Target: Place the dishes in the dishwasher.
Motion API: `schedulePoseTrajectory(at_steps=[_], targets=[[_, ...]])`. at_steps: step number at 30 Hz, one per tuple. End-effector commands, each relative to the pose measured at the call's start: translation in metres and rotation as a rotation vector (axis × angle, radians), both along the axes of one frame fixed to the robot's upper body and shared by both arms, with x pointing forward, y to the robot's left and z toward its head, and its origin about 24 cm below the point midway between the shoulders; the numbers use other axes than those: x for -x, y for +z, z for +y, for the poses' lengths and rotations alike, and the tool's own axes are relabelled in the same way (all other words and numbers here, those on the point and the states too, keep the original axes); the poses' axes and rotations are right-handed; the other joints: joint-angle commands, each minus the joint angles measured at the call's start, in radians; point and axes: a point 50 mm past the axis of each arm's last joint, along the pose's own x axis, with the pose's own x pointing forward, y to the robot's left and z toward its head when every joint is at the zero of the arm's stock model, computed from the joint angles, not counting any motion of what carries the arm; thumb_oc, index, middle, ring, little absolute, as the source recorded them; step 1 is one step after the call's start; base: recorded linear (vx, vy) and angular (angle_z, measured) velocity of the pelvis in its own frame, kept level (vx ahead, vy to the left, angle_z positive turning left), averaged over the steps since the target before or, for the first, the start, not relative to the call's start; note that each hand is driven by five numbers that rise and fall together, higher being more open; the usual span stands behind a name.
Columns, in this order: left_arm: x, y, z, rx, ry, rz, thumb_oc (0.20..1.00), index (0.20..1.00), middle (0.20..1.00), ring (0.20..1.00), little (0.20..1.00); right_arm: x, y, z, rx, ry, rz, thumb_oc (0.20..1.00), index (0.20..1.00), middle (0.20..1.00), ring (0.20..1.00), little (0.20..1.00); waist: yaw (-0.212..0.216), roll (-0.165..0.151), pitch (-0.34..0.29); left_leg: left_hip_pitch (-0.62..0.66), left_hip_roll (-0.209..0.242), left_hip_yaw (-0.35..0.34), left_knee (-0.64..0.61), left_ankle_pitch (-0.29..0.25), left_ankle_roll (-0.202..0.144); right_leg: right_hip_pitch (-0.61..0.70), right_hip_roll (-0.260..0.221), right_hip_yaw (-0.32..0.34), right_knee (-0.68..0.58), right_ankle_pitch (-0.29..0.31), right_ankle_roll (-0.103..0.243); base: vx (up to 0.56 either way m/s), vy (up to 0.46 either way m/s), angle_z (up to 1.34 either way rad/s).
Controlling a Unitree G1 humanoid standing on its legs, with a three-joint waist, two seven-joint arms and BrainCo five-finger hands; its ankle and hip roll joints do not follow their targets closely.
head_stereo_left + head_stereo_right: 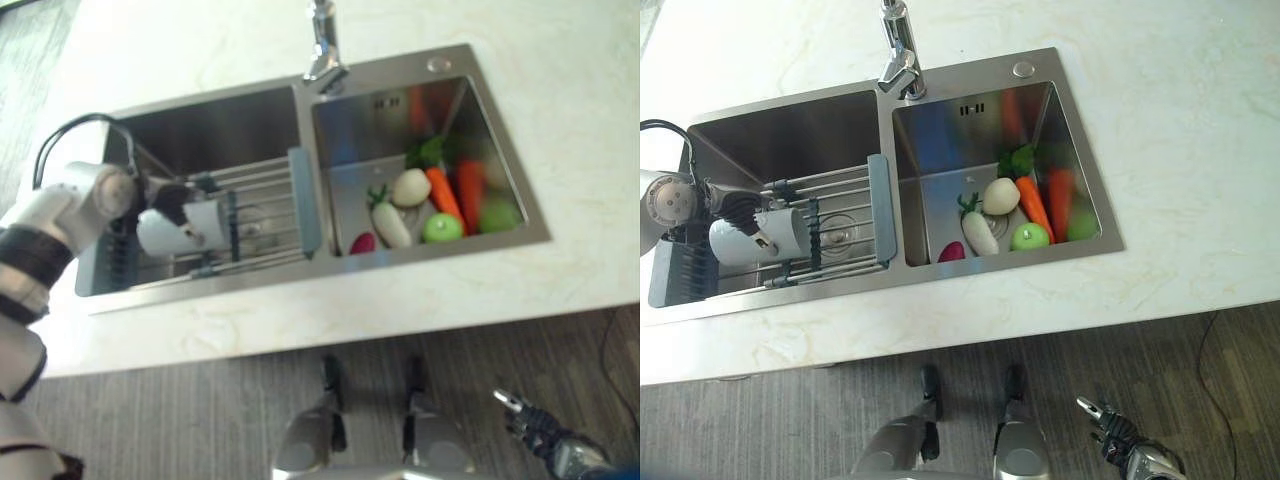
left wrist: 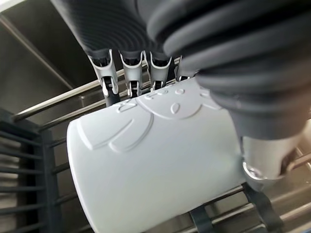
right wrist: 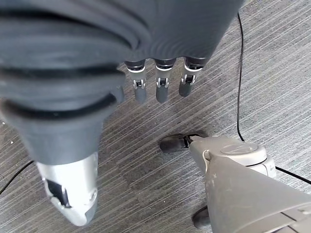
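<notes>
A white cup with raised patterns lies on its side over the wire rack in the left basin of the steel sink. My left hand is shut on the white cup, with its fingers curled over the far side and the thumb against the near side. Down by the floor at the lower right, my right hand hangs with relaxed fingers and holds nothing.
The right basin holds carrots, a white radish, a green apple and other vegetables. A faucet stands behind the divider. The pale stone counter surrounds the sink, and striped carpet lies below.
</notes>
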Motion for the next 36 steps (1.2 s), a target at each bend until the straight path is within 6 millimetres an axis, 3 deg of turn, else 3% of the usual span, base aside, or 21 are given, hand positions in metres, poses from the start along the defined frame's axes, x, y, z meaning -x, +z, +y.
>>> schedulePoseTrajectory(at_steps=[1, 6, 11, 16, 21, 24, 25, 26, 28, 30, 31, 33, 36], targets=[[0.008, 0.041, 0.033, -0.012, 0.134, -0.243, 0.200, 0.200, 0.200, 0.200, 0.200, 0.008, 0.000, -0.005, 0.018, -0.024, -0.002, 1.000, 1.000, 1.000, 1.000, 1.000, 0.012, -0.019, -0.034, 0.018, 0.030, -0.039, 0.001, -0.077, -0.043, -0.007, -0.092, 0.018, 0.002, 0.001, 0.123, 0.00, 0.000, 0.00], [0.014, 0.063, 0.036, 0.059, 0.132, -0.413, 0.200, 0.200, 0.200, 0.200, 0.200, 0.017, -0.004, -0.001, 0.013, -0.044, 0.011, 1.000, 1.000, 1.000, 1.000, 1.000, 0.024, -0.018, -0.055, 0.029, 0.031, -0.041, 0.001, -0.080, -0.045, 0.008, -0.092, 0.005, 0.002, -0.006, 0.122, 0.01, -0.027, 0.08], [0.032, 0.111, 0.035, 0.067, 0.076, -0.691, 0.200, 0.200, 0.200, 0.200, 0.200, 0.040, -0.014, 0.005, 0.006, -0.068, 0.068, 1.000, 1.000, 1.000, 1.000, 1.000, 0.047, -0.012, -0.107, 0.059, 0.031, -0.047, 0.001, -0.090, -0.048, 0.046, -0.093, -0.024, 0.002, -0.024, 0.121, 0.05, -0.042, 0.09], [0.044, 0.127, 0.036, 0.078, 0.067, -0.795, 0.200, 0.200, 0.200, 0.200, 0.200, 0.052, -0.018, 0.009, 0.000, -0.082, 0.098, 1.000, 1.000, 1.000, 1.000, 1.000, 0.062, -0.010, -0.136, 0.079, 0.031, -0.053, 0.001, -0.097, -0.049, 0.071, -0.095, -0.038, 0.002, -0.036, 0.121, 0.06, -0.048, 0.09], [0.065, 0.138, 0.030, 0.069, -0.021, -0.966, 0.200, 0.200, 0.200, 0.200, 0.200, 0.071, -0.028, 0.023, -0.018, -0.074, 0.160, 1.000, 1.000, 1.000, 1.000, 1.000, 0.106, -0.017, -0.192, 0.126, 0.037, -0.075, 0.001, -0.109, -0.054, 0.127, -0.085, -0.057, 0.002, -0.069, 0.108, 0.08, -0.110, 0.08], [0.077, 0.133, 0.024, 0.101, -0.057, -1.064, 0.200, 0.200, 0.200, 0.200, 0.200, 0.075, -0.030, 0.028, -0.026, -0.085, 0.177, 1.000, 1.000, 1.000, 1.000, 1.000, 0.140, -0.022, -0.216, 0.152, 0.044, -0.097, 0.001, -0.111, -0.058, 0.161, -0.070, -0.064, 0.002, -0.092, 0.091, 0.02, -0.207, 0.21], [0.085, 0.116, 0.023, 0.172, -0.072, -1.117, 0.200, 0.200, 0.200, 0.200, 0.200, 0.072, -0.031, 0.032, -0.041, -0.097, 0.168, 1.000, 1.000, 1.000, 1.000, 1.000, 0.174, -0.024, -0.226, 0.167, 0.050, -0.117, 0.009, -0.112, -0.063, 0.188, -0.056, -0.069, 0.002, -0.110, 0.074, -0.03, -0.256, 0.23], [0.088, 0.112, 0.024, 0.181, -0.070, -1.122, 0.200, 0.200, 0.200, 0.200, 0.200, 0.071, -0.031, 0.031, -0.039, -0.094, 0.167, 1.000, 1.000, 1.000, 1.000, 1.000, 0.175, -0.022, -0.226, 0.169, 0.051, -0.121, 0.011, -0.112, -0.064, 0.191, -0.053, -0.070, 0.002, -0.113, 0.071, -0.06, -0.295, 0.20], [0.101, 0.086, 0.024, 0.259, -0.100, -1.206, 0.200, 0.200, 0.200, 0.200, 0.200, 0.063, -0.032, 0.037, -0.043, -0.065, 0.160, 1.000, 1.000, 1.000, 1.000, 1.000, 0.196, -0.021, -0.228, 0.168, 0.060, -0.142, 0.035, -0.110, -0.074, 0.217, -0.028, -0.072, 0.002, -0.131, 0.045, -0.04, -0.231, 0.29], [0.112, 0.066, 0.019, 0.312, -0.138, -1.269, 0.200, 0.200, 0.200, 0.200, 0.200, 0.059, -0.033, 0.043, -0.045, -0.046, 0.163, 1.000, 1.000, 1.000, 1.000, 1.000, 0.198, -0.018, -0.228, 0.162, 0.082, -0.126, 0.031, -0.078, -0.098, 0.240, -0.006, -0.098, 0.002, -0.142, 0.025, -0.07, -0.189, 0.40], [0.113, 0.055, 0.013, 0.376, -0.157, -1.288, 0.200, 0.200, 0.200, 0.200, 0.200, 0.059, -0.034, 0.046, -0.048, -0.039, 0.158, 1.000, 1.000, 1.000, 1.000, 1.000, 0.202, -0.017, -0.221, 0.147, 0.100, -0.114, 0.016, -0.031, -0.119, 0.254, 0.006, -0.122, 0.002, -0.148, 0.017, -0.14, -0.139, 0.57], [0.108, 0.046, 0.005, 0.431, -0.173, -1.311, 0.200, 0.200, 0.200, 0.200, 0.200, 0.052, -0.034, 0.048, -0.044, -0.047, 0.138, 1.000, 1.000, 1.000, 1.000, 1.000, 0.207, -0.022, -0.209, 0.097, 0.107, -0.108, 0.014, 0.007, -0.133, 0.258, 0.013, -0.146, 0.002, -0.152, 0.009, -0.20, -0.072, 1.26], [0.097, 0.031, -0.004, 0.519, -0.184, -1.310, 0.200, 0.200, 0.200, 0.200, 0.200, 0.041, -0.031, 0.047, -0.030, -0.059, 0.107, 1.000, 1.000, 1.000, 1.000, 1.000, 0.196, -0.033, -0.195, 0.069, 0.102, -0.046, 0.071, 0.005, -0.132, 0.255, 0.003, -0.193, 0.002, -0.150, 0.001, -0.22, 0.037, 1.25]])
